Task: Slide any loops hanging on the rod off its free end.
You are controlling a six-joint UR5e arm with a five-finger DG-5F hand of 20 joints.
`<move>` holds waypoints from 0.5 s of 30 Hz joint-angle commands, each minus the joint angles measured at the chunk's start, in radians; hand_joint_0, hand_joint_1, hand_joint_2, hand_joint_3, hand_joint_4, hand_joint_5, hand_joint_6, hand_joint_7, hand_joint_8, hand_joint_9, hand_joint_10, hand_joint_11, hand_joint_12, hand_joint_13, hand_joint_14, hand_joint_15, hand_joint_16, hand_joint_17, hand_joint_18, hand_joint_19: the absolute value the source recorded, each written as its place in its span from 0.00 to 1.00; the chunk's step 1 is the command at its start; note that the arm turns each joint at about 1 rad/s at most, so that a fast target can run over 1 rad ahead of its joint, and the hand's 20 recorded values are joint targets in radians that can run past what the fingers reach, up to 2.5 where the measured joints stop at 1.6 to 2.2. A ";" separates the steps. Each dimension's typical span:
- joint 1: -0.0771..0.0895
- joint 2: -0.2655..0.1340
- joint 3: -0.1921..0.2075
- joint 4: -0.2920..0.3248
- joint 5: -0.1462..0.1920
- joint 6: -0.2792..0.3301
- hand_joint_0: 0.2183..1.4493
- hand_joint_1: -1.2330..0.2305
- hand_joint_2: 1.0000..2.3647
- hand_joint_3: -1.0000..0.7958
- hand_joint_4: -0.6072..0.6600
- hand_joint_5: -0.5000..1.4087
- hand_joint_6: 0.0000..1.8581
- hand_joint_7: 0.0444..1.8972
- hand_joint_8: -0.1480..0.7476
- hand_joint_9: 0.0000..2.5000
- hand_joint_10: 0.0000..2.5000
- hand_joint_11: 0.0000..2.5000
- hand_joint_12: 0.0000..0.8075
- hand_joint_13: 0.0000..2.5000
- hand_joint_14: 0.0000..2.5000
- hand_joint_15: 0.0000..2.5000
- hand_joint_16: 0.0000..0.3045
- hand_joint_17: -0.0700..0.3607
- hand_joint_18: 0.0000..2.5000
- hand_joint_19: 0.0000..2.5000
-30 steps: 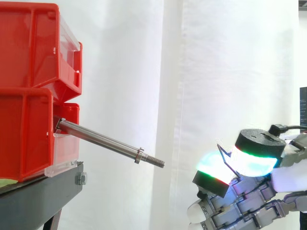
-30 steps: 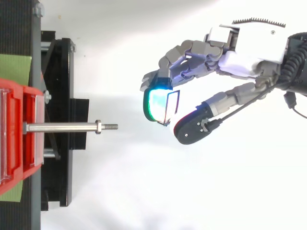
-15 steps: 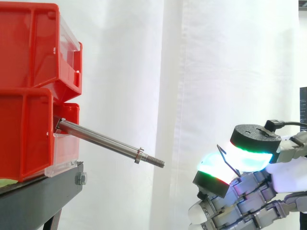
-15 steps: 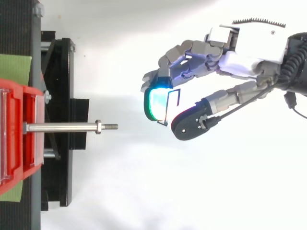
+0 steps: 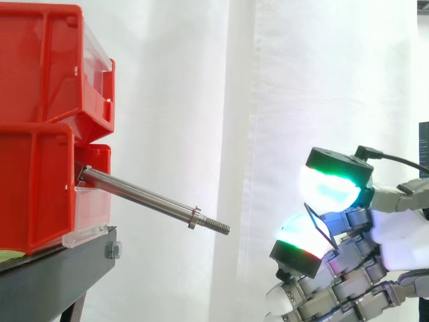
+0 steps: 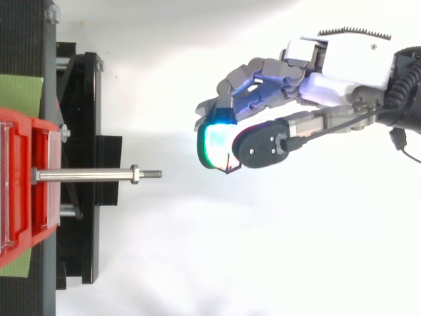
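No text can be read; the dark panel (image 5: 423, 144) may carry faint print.

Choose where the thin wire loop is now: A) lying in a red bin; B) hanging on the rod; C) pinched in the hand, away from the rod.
C: the hand pinches the loop between its glowing pads, clear of the bare rod.
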 commanded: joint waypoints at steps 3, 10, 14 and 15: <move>0.003 0.000 0.000 -0.001 0.001 0.000 0.26 0.52 0.00 0.28 0.61 0.20 0.45 0.51 0.51 0.29 0.00 0.02 0.45 0.16 0.00 0.00 0.17 0.44 0.18 0.08; 0.003 0.000 0.000 0.000 -0.001 0.000 0.24 0.37 0.00 0.28 0.62 0.21 0.45 0.52 0.53 0.32 0.00 0.02 0.45 0.19 0.00 0.00 0.18 0.44 0.23 0.07; 0.003 0.000 0.000 0.011 -0.007 -0.005 0.31 0.32 0.01 0.34 0.57 0.21 0.47 0.56 0.51 0.32 0.00 0.03 0.43 0.21 0.00 0.00 0.16 0.42 0.24 0.07; 0.003 0.000 -0.002 0.019 -0.010 -0.006 0.31 0.30 0.01 0.39 0.55 0.20 0.47 0.57 0.51 0.33 0.00 0.03 0.43 0.21 0.00 0.00 0.16 0.42 0.24 0.07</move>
